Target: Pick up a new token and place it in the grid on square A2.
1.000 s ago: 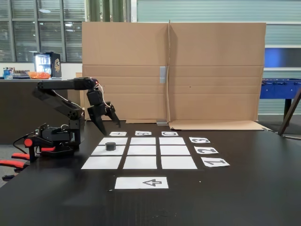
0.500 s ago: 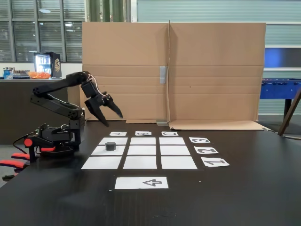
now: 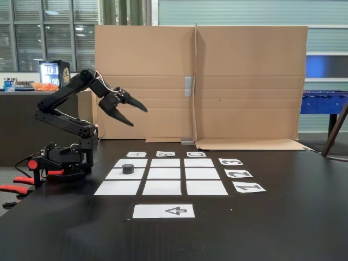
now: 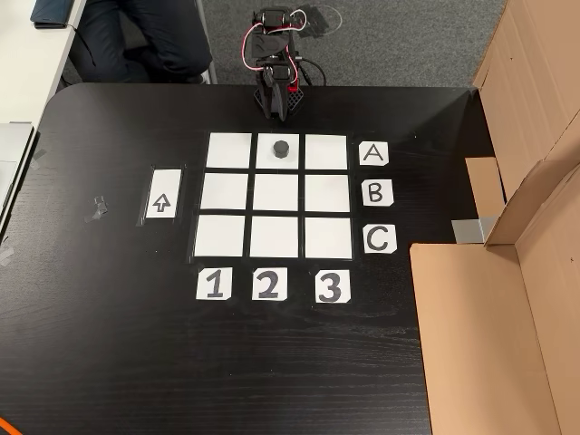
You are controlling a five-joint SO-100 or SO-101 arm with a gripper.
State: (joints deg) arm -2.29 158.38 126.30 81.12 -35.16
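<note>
Sitting on square A2 [image 4: 280, 151] already: token [image 4: 280, 148] in the middle cell of row A, pincer [image 3: 137, 114] spread, empty and raised well above the grid [image 4: 224, 193].
Risks, as I judge them: token is a small squat black puck with faceted sides, low and light-looking, so any sweep of the arm back down over the far-left cells in the fixed view could knock it off centre or onto a neighbouring cell. Cells are thin matte white paper rectangles with dark gaps, lying flat on the glossy black surface [image 4: 109, 344]; a dragged fingertip could lift or skew one. Brown corrugated cardboard [image 3: 244, 81] stands just behind the grid, a snag if the arm swings far.
</note>
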